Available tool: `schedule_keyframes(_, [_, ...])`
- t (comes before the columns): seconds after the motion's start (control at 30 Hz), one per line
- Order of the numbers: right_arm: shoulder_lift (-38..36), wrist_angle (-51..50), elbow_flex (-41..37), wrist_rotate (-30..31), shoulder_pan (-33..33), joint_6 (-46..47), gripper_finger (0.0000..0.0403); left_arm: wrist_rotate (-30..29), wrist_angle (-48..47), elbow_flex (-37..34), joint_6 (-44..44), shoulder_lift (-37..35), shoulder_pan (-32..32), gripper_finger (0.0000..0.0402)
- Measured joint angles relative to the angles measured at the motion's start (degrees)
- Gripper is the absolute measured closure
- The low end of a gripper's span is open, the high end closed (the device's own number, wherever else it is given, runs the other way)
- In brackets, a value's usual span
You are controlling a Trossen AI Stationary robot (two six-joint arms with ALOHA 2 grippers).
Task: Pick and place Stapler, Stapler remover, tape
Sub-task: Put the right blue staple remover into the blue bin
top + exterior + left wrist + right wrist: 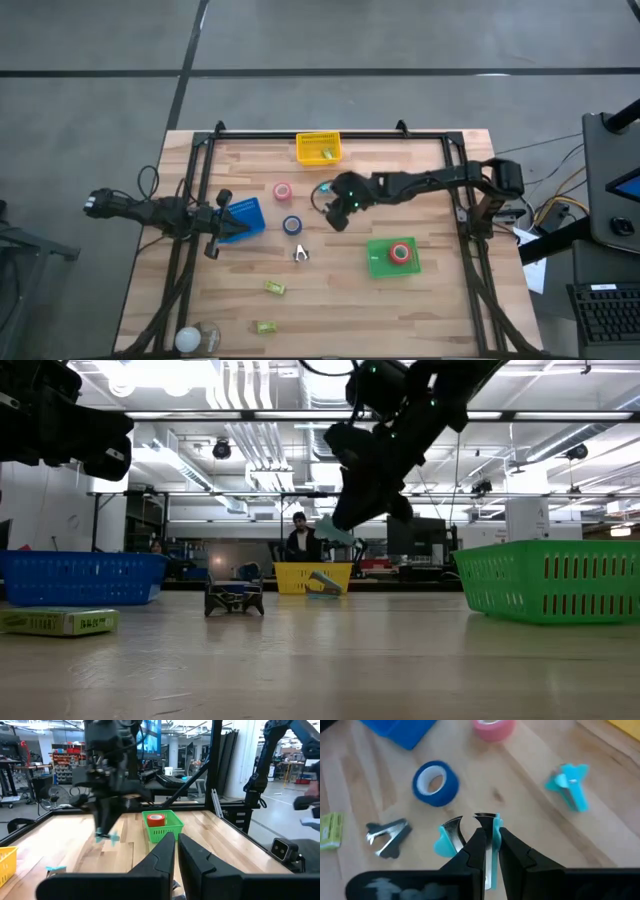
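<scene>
right pincer (487, 837) clenched on a light-blue staple remover (490, 845), lifted over mid-counter. yellow basket (318, 148) lies just beyond it, nearer this arm. left pincer (176, 851) closed, empty, beside blue basket (245, 215).

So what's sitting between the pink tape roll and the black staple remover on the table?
The blue tape roll, seen in the high view.

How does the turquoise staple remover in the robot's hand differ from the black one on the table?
The turquoise staple remover has bright plastic wings; the black staple remover is dark with bare metal claws. The turquoise one is pinched in the right hand and raised off the wood; the black one lies loose on the table, untouched. Both are claw-type staple removers of much the same shape.
</scene>
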Motion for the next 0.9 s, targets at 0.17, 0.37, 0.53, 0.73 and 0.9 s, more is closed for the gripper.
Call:
schedule_keyframes(0.17, [0.0,2.61,1.05,4.28,4.86,-0.37,0.0374,-0.01,-0.01,0.0,0.24,0.02,0.01,0.0376])
schedule_keyframes(0.37, [0.0,11.74,1.24,7.88,8.72,-5.34,0.0374,-0.08,-0.02,0.0,1.61,0.02,0.01,0.0376])
schedule_keyframes(0.53, [0.0,15.24,1.18,8.03,10.01,-7.63,0.0374,-0.34,1.55,0.0,-0.57,0.03,0.01,0.0376])
schedule_keyframes(0.73, [0.0,15.32,1.09,8.03,10.86,-7.84,0.0374,-4.7,16.26,0.0,-6.47,0.0,0.01,0.0376])
schedule_keyframes(0.9, [0.0,17.75,1.01,8.51,11.38,-8.31,0.0374,-11.32,19.51,-0.01,-13.98,0.63,0.02,0.0376])
